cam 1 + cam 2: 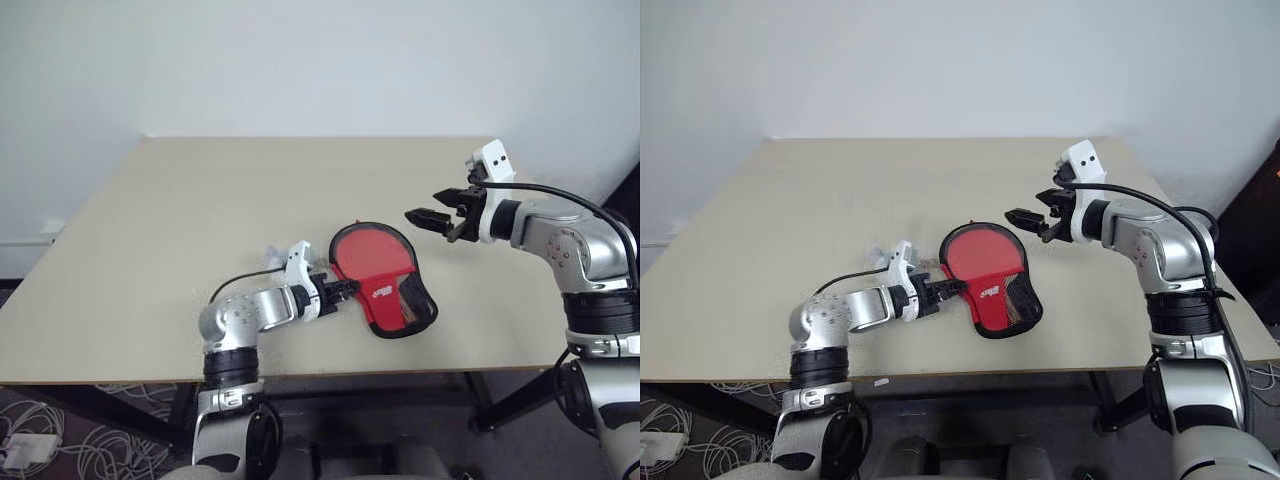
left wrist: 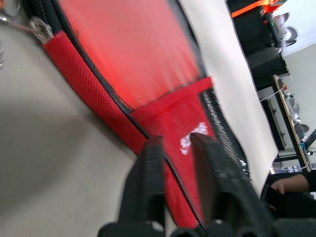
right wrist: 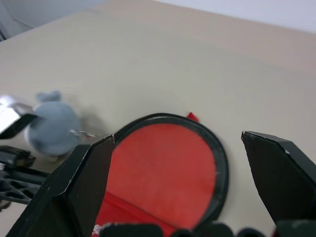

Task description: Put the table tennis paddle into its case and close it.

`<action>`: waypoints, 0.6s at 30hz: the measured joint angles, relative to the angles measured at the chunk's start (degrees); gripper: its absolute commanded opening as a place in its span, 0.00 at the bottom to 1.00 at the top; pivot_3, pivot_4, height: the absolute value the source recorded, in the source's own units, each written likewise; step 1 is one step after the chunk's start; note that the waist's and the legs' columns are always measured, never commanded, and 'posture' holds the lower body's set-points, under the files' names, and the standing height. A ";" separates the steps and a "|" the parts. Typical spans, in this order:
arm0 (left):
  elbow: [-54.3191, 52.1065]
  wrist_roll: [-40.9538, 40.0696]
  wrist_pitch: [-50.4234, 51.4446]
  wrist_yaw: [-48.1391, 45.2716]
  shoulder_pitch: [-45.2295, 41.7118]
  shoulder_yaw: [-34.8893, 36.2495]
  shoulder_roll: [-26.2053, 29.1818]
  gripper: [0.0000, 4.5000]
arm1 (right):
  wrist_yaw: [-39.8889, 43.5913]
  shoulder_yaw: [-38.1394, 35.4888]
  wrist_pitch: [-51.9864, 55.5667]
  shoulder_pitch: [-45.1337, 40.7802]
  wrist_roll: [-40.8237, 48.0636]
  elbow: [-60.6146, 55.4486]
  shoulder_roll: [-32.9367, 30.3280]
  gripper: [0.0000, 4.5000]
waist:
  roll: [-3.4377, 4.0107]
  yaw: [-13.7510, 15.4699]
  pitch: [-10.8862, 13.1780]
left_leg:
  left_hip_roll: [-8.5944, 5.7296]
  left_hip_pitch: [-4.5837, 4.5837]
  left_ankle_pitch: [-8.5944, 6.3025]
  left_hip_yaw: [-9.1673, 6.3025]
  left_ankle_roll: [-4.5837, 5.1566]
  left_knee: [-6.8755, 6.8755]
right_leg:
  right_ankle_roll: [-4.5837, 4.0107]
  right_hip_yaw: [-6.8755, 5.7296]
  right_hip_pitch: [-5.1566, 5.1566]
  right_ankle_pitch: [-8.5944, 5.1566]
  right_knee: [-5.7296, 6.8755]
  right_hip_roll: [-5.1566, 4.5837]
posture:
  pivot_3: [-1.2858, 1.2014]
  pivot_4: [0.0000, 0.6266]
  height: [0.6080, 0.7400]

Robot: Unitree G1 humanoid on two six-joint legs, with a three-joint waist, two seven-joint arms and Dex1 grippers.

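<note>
The case (image 1: pixel 383 279) on the beige table (image 1: pixel 200 230) is red with black trim around its edge, a white logo printed on the red panel and a black mesh patch at the narrow end beside that logo. Just beside the case's rounded end lies a pale bluish-grey wad (image 3: pixel 52 129). Both grippers, the left (image 1: pixel 345 290) and the right (image 1: pixel 428 216), have black fingers on white-and-silver wrists.
</note>
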 measured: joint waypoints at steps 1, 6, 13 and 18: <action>-0.96 -0.33 1.17 0.26 0.58 0.24 -0.10 0.50 | -0.18 0.00 0.21 0.13 0.00 -0.37 0.15 1.00 | 0.00 -0.02 0.00 | -0.01 0.00 0.00 0.00 0.00 0.00 | 0.00 0.00 0.00 0.00 -0.01 0.00 | 0.52 0.00 1.00; -3.73 -1.80 5.12 1.15 1.67 0.65 -0.28 0.89 | -1.11 -0.05 1.33 1.37 0.10 -1.72 1.52 1.00 | 0.00 -0.14 0.00 | 0.00 0.01 0.00 -0.01 0.00 -0.01 | 0.00 0.00 0.00 0.00 0.00 0.00 | 0.52 0.00 1.00; -5.77 -1.91 8.57 2.04 3.56 0.28 -0.70 0.99 | -2.63 -0.45 3.14 2.21 1.04 -4.23 2.84 1.00 | -0.01 -0.13 -0.01 | -0.01 0.01 0.00 -0.01 0.00 0.00 | 0.00 0.00 0.01 0.00 -0.01 0.00 | 0.52 0.00 1.00; -7.55 -1.91 10.99 2.81 4.13 1.11 -2.21 0.99 | -3.69 -0.75 4.07 3.92 1.35 -5.92 3.54 1.00 | -0.01 -0.09 -0.01 | -0.01 0.02 0.00 -0.01 0.00 0.00 | 0.00 0.00 0.02 0.00 -0.02 0.00 | 0.52 0.00 1.00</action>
